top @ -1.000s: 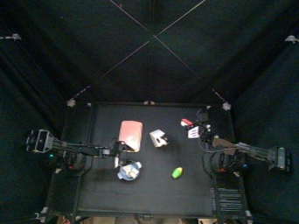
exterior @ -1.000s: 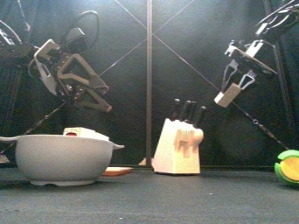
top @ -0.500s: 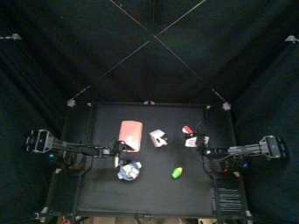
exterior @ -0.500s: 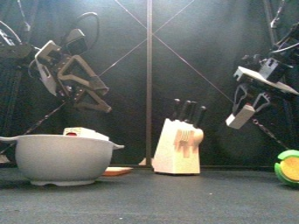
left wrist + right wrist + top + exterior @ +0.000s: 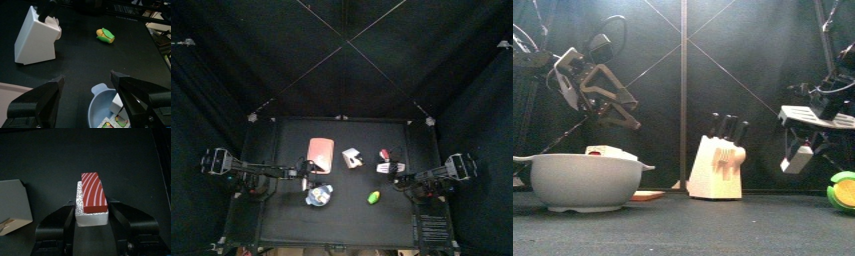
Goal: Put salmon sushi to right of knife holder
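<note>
The salmon sushi (image 5: pixel 91 195), a red-orange striped strip on a white base, sits between my right gripper's (image 5: pixel 93 212) jaws, which are shut on it. In the top view the sushi (image 5: pixel 385 155) is just right of the knife holder (image 5: pixel 352 157), with the right gripper (image 5: pixel 394 165) beside it. In the front view the right gripper (image 5: pixel 798 158) hangs low, right of the knife holder (image 5: pixel 718 165). The holder's edge also shows in the right wrist view (image 5: pixel 13 203). My left gripper (image 5: pixel 87 79) is open and empty above the bowl (image 5: pixel 110 107).
A pink rectangle (image 5: pixel 319 152) lies left of the knife holder. A grey-white bowl (image 5: pixel 587 180) stands front left. A small green object (image 5: pixel 374 196) lies near the front, also at the right in the front view (image 5: pixel 842 190).
My right arm has come down and moved toward the front with the sushi in its jaws, now low beside the knife holder. The left arm has not moved.
</note>
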